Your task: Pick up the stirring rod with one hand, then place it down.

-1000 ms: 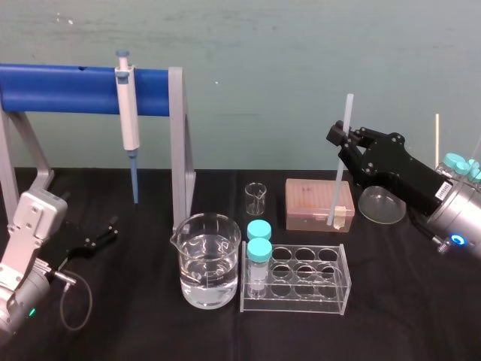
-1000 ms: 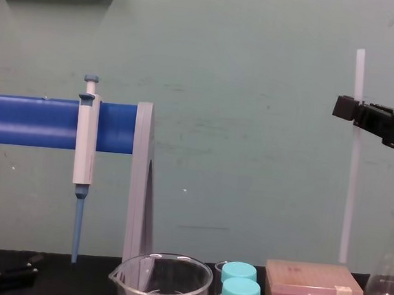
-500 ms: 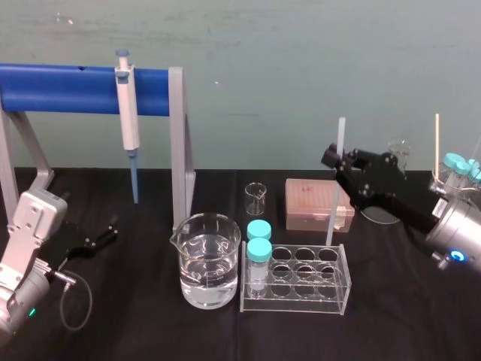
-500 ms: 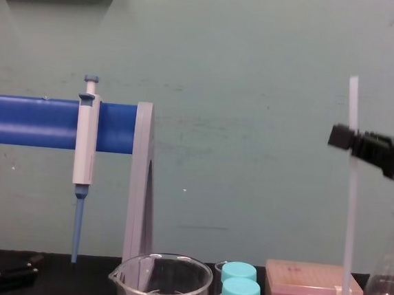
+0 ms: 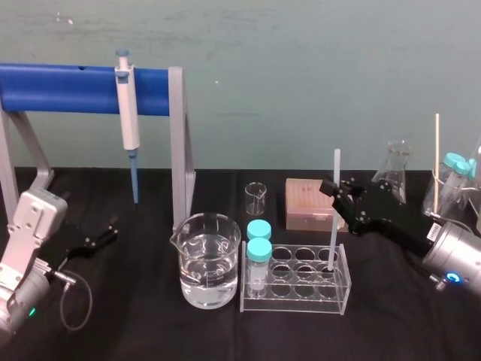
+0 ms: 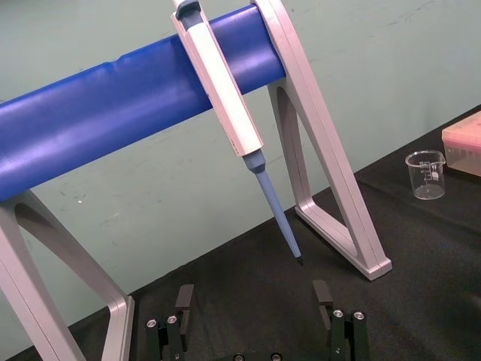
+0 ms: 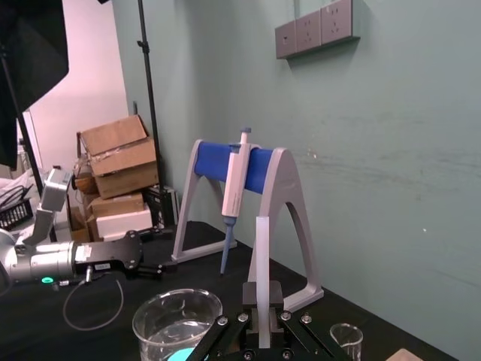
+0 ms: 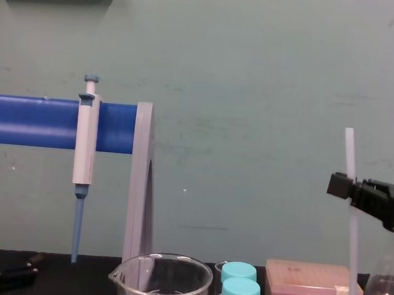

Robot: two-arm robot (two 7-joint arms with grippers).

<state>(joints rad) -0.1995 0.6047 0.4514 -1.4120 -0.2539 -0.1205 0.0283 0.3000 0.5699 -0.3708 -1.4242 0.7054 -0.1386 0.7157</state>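
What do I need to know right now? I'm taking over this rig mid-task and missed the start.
Right gripper: shut on the stirring rod, held upright, lower end in a back hole of the tube rack.
Left gripper: open, idle low on the left of the table.
Done: rod picked up.
Left: let go of it and pull the gripper away.

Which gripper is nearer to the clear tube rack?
Right. The right gripper is just above the rack's right end, shut on the stirring rod, whose lower end reaches into the rack. The left gripper sits open far to the left, past the beaker.
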